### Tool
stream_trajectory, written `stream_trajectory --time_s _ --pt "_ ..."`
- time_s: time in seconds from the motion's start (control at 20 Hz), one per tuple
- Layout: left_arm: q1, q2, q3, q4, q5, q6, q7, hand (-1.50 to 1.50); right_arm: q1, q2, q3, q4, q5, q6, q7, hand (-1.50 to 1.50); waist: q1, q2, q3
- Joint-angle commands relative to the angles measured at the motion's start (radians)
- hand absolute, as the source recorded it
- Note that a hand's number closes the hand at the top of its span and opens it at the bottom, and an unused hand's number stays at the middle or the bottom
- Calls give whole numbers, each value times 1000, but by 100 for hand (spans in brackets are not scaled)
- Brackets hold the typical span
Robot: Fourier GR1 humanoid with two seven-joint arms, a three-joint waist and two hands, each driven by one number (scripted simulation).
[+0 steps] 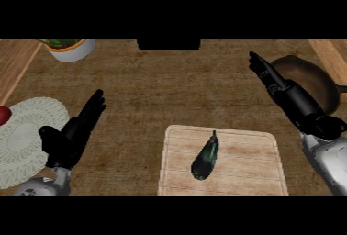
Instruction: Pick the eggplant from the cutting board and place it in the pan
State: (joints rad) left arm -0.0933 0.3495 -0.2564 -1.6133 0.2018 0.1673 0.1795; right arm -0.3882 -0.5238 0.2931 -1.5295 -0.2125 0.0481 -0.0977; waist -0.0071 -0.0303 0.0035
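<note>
while eggplant [205,157] lies on cutting board [251,176], left hand [71,137] and right hand [300,102] straight-fingered, empty; pan [324,80] at right

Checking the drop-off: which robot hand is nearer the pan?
The right robot hand, beside the pan; the left robot hand is by the white plate.

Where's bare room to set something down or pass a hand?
Widest bare counter: the middle, between the white pot, the pan and the cutting board. A narrower lane: between the left hand and the board. The board's right half, beside the eggplant, is free. Crowded: at right, the right hand overlaps the pan.
</note>
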Motion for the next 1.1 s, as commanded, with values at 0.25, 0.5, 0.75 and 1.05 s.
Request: stream_trajectory --time_s 0.25,0.5,0.75,1.05 --pt "-69 29 149 0 -59 106 -98 0 287 257 5 197 -242 8 -12 150 18 46 2" --pt "-48 32 191 25 -6 88 -64 0 476 214 -14 51 65 -409 -81 -150 -38 18 -6" --pt "-56 -7 172 56 -22 90 -77 0 705 44 2 -221 179 -444 -39 -150 -28 23 -6" --pt "-75 8 186 72 -13 48 -101 0 653 -278 -95 -448 135 -228 305 -150 -3 26 -8"
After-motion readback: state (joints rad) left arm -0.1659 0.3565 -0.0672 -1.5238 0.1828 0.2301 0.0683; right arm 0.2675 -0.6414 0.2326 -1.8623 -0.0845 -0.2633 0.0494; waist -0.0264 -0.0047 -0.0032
